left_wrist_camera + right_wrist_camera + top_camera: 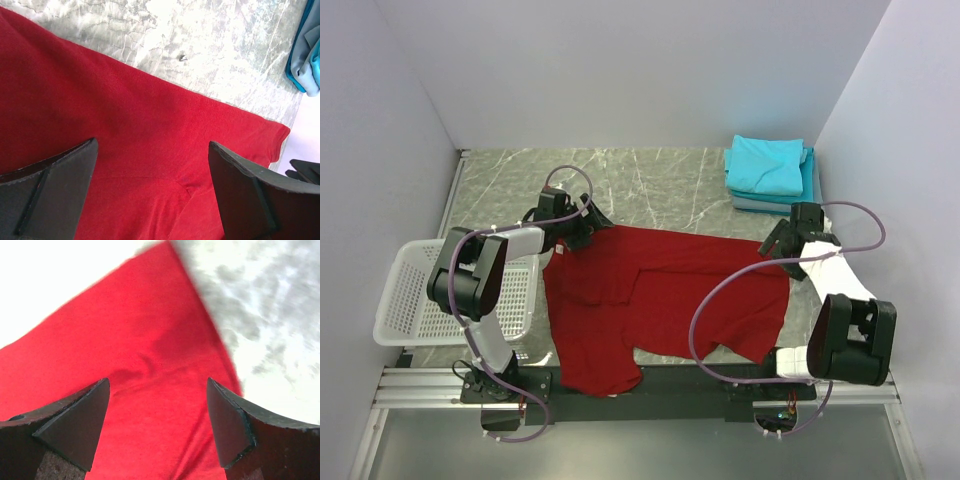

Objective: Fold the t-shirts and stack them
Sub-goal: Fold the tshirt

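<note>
A deep red t-shirt (660, 300) lies spread and partly folded over the middle of the marble table, one part hanging past the near edge. My left gripper (582, 228) hovers open over its far left corner, with red cloth (150, 150) below the wide jaws and nothing between them. At the shirt's far right corner my right gripper (782, 243) stands open above the red cloth (155, 405), gripping nothing. A folded stack of turquoise and grey-blue t-shirts (770, 172) sits at the far right corner of the table.
A white lattice basket (420, 295) stands at the left edge, partly under the left arm. Purple-grey walls close in the table on three sides. Bare marble (650, 185) shows behind the red shirt. The folded stack's edge (305, 60) shows in the left wrist view.
</note>
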You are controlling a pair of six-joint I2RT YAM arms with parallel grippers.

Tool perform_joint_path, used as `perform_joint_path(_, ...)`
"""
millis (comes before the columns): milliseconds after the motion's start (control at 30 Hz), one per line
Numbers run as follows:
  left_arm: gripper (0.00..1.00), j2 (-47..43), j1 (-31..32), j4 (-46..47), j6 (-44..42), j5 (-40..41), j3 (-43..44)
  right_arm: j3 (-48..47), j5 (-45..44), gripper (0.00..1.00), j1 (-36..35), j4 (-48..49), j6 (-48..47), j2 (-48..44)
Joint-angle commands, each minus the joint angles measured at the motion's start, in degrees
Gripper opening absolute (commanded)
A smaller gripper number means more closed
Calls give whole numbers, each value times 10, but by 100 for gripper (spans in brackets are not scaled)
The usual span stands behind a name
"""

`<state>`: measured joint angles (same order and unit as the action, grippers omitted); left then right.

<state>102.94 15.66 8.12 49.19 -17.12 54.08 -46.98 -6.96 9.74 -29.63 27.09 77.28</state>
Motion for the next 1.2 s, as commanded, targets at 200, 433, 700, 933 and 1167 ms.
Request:
perform_joint_path(200, 99, 8, -11, -36, -30, 32, 8, -55, 128, 84, -48, 66, -53, 77)
perform_joint_path(433, 99, 20, -25, -33, -31, 16, 13, -73, 56, 84, -48, 60, -31, 167)
perform_joint_path(700, 99, 39, -29, -31, -37, 1, 31, -129, 5, 84, -41, 38, -35, 246)
perform_joint_path(933, 99, 77, -31, -37, -35, -15, 88, -221, -6, 82, -34, 9, -53, 311)
perform_joint_path(1167, 99, 118, -31, -45, -31, -21, 140, -330, -23, 81, -33, -19, -72, 369)
